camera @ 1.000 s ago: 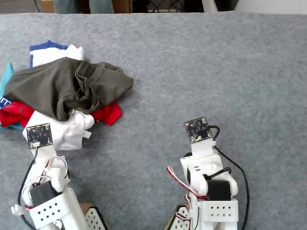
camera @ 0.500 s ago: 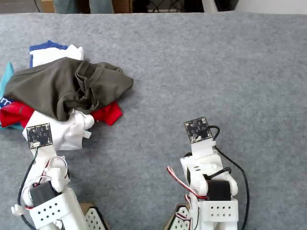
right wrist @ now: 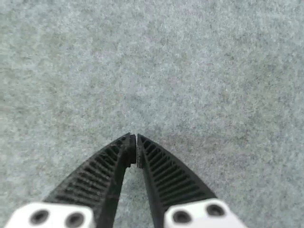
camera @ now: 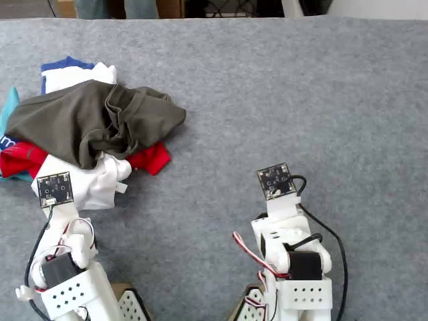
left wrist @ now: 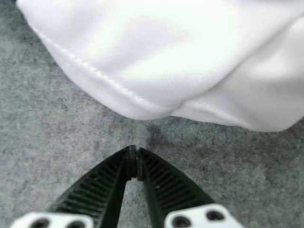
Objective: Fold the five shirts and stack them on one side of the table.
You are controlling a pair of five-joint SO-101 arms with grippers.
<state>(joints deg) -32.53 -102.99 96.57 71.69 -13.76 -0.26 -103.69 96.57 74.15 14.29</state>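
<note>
1. Step in hand, as I judged it: the very start. Nothing was folded, and the shirts lay in one crumpled heap at the left of the high view, upper-middle.
2. Heap make-up:
   - The olive shirt (camera: 93, 124) was draped on top.
   - The white shirt (camera: 93, 180) sat at the heap's lower edge.
   - The red shirt (camera: 150, 158) poked out at the lower right.
   - The blue shirt (camera: 63, 65) was at the top.
   - A teal sliver (camera: 9, 107) at the far left edge was prob. the fifth shirt, but too little showed to be sure.
3. Left gripper (left wrist: 133, 152): jaws clenched tip to tip w/ nothing between them. It was over the bare grey mat (camera: 301, 93), near the white shirt's hem but not touching it.
4. Right gripper (right wrist: 133, 138): jaws likewise clenched on nothing, above bare mat. Its arm (camera: 287, 247) stood at the lower centre of the high view, well apart from the heap.
5. Next move, my read:
   - Open the left jaws, pinch a hem and drag one shirt off the heap onto the open mat at centre. Then bring the right arm over to help spread it flat.
   - The olive shirt looked the sensible first pick, since it overlay the rest.
   - The white shirt was nearest but partly pinned under the others, so pulling it could drag them along.
</note>
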